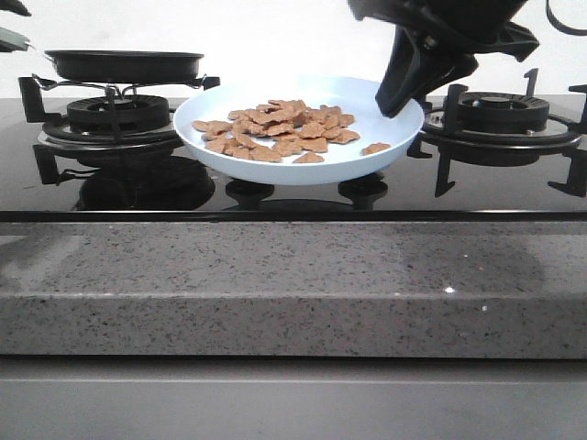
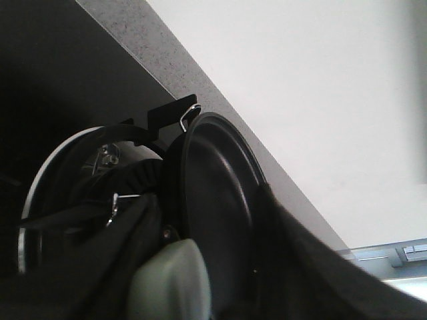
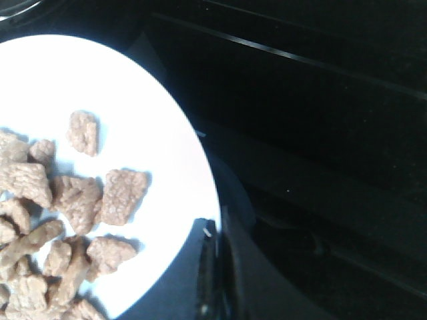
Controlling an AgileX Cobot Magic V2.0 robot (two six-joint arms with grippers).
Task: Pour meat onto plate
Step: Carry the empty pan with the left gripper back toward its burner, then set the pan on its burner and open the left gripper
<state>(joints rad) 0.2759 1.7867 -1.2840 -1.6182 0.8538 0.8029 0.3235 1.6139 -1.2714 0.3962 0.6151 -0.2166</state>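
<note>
Speckled grey counter (image 1: pixel 275 275) edges the glass hob. Beyond it, the meat (image 1: pixel 280 130) lies heaped in the pale-blue plate (image 1: pixel 385 151), which the right gripper (image 1: pixel 404 96) steadies, fingers clamped on its rim. Whether the left gripper's fingers grip the frying pan (image 1: pixel 124 64) I cannot tell.

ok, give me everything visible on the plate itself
The plate is a pale light-blue, glossy, shallow round dish with a raised rim; it looks like ceramic or melamine. It is held tilted toward the camera over the black glass hob, between the two burners, with its reflection below it. The meat, orange-brown flat pieces, lies in a loose spread across its middle, one piece a little apart toward the right. The right end effector meets its right rim; the right wrist view shows a dark finger at the rim edge.
</note>
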